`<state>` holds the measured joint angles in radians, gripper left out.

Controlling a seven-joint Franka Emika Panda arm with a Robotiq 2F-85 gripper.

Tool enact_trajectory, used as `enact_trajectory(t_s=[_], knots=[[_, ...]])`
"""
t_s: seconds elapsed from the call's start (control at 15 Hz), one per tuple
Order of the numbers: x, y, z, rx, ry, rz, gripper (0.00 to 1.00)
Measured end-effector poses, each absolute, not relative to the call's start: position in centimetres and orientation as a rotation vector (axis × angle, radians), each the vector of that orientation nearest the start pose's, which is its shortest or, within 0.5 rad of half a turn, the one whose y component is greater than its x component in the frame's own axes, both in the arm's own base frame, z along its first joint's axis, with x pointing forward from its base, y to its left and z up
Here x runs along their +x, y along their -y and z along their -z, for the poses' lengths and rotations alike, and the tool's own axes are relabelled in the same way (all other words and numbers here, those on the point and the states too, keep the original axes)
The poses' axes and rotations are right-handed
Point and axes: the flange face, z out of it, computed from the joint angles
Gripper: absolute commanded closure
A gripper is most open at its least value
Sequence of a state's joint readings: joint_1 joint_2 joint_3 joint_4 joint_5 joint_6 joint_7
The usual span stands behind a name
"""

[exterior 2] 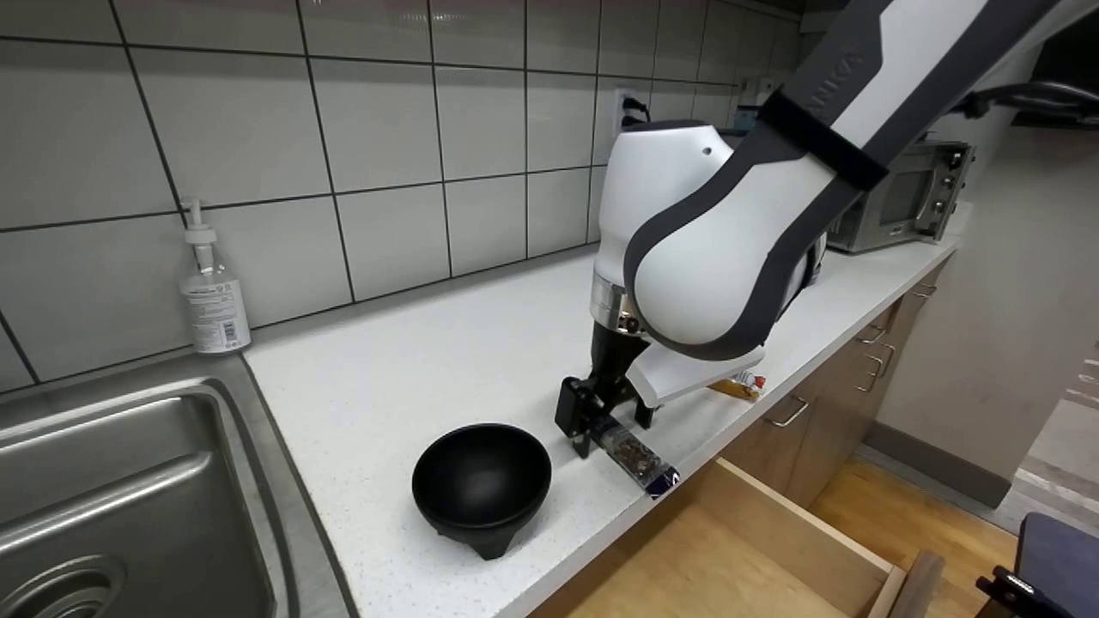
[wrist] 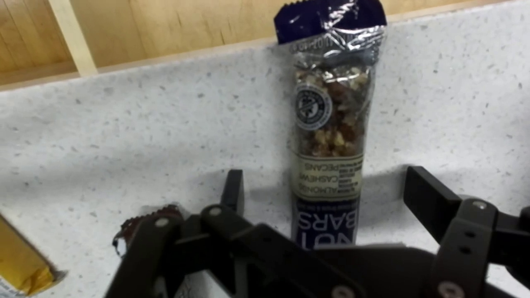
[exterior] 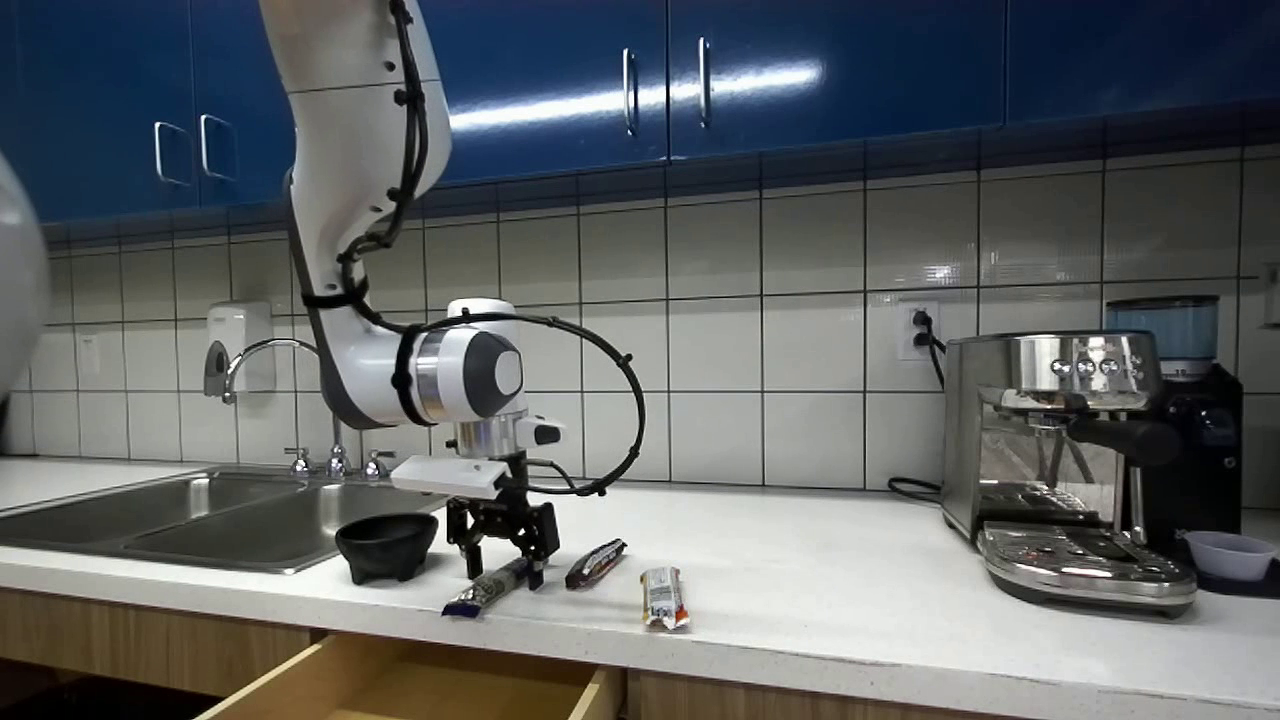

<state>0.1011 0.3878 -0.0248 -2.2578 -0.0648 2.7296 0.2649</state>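
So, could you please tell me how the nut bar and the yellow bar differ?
The nut bar has a partly clear wrapper with a dark blue end; the yellow bar looks opaque, partly white. The nut bar lies between the jaws of the open tool; the yellow bar lies outside them. Both are wrapped and lie on the counter.

In an exterior view, light-streaked cabinets [exterior: 560, 60] are hung at twelve o'clock above tiles [exterior: 715, 345]; a sink [exterior: 230, 525] is set at eight.
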Motion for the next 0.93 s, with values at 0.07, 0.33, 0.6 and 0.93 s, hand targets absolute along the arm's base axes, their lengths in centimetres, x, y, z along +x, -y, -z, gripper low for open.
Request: enact_trajectory(t_s=[0.07, 0.33, 0.6, 0.93], knots=[[54.61, -4.32, -19.67, -3.154, -0.201, 0.14, 0.0], [54.64, -4.15, -19.68, -3.151, -0.199, 0.14, 0.26], [54.8, -4.05, -19.97, -3.146, -0.198, 0.149, 0.57], [55.03, -3.76, -20.65, -3.143, -0.2, 0.17, 0.94]])
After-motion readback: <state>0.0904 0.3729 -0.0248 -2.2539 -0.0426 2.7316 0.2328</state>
